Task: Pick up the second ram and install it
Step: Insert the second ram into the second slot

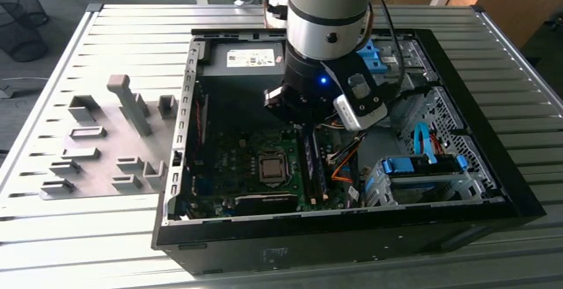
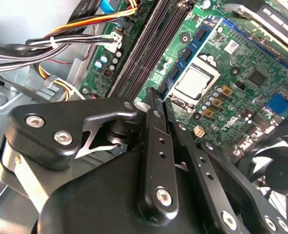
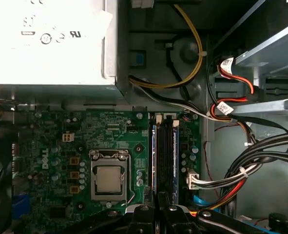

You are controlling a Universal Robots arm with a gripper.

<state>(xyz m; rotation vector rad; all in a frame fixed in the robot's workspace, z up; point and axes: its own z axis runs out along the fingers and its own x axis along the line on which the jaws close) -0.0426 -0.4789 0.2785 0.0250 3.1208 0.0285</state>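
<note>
Hovering above the motherboard's (image 3: 61, 146) memory slots (image 3: 169, 156), the gripper (image 2: 156, 97) sits inside the open computer case (image 1: 492, 190). Fingers (image 2: 153, 109) pressed together, a ram stick held between them.

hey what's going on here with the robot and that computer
A robot arm is reaching down into an open computer case lying on a slatted table. Its gripper sits over the memory slots beside the processor socket, fingers closed together. A blue-green ram stick is held between the fingertips.
</note>
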